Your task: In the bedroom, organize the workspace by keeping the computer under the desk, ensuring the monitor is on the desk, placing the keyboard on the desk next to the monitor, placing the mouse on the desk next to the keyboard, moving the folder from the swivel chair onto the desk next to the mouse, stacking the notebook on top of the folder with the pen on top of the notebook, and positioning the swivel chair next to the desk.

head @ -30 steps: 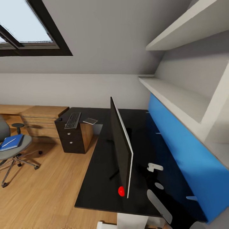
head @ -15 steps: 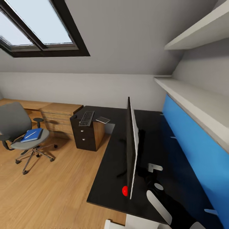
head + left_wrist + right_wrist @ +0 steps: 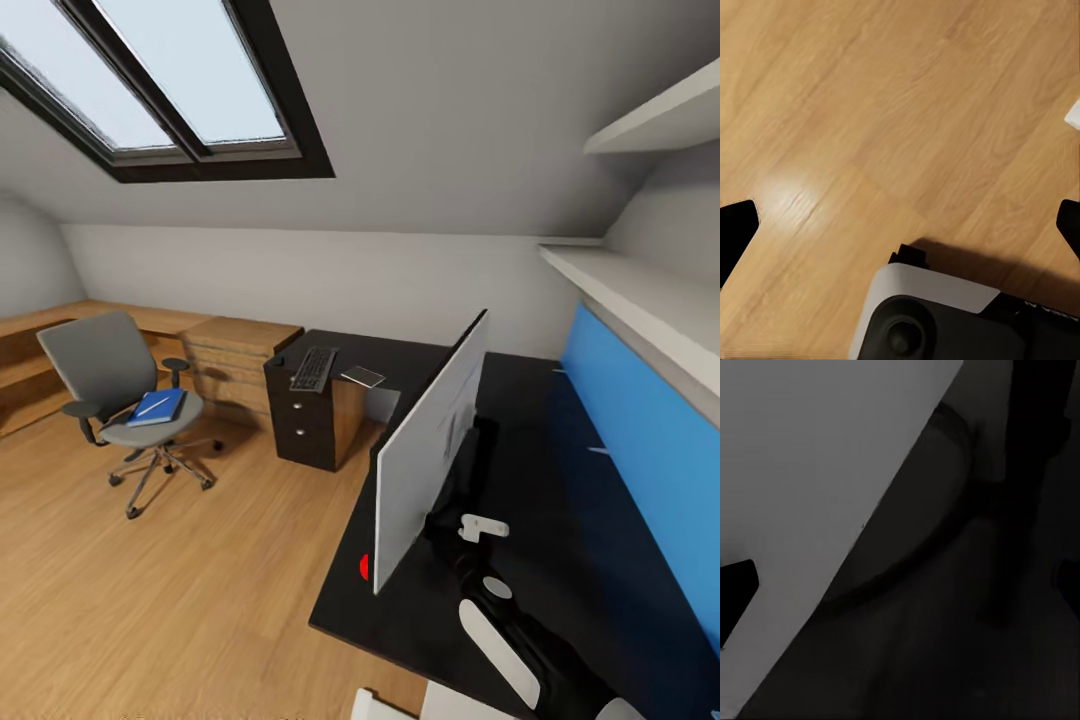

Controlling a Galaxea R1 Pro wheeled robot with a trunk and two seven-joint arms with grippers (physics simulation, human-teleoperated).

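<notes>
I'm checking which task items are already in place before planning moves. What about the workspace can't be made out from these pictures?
- Computer under the desk: head view, the black top hides that space.
- Monitor screen side: faces away; its base is lost in dark.
- Small dark thing left of the keyboard: too small to name.
- Flat grey item: too small to identify.
- Right gripper: right wrist view too dark.

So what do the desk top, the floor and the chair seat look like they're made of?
Desk: glossy black, probably laminate or lacquer, since it mirrors the blue wall panel. Floor: warm wood planks with visible grain. Chair: matte grey upholstery, likely fabric.
</notes>
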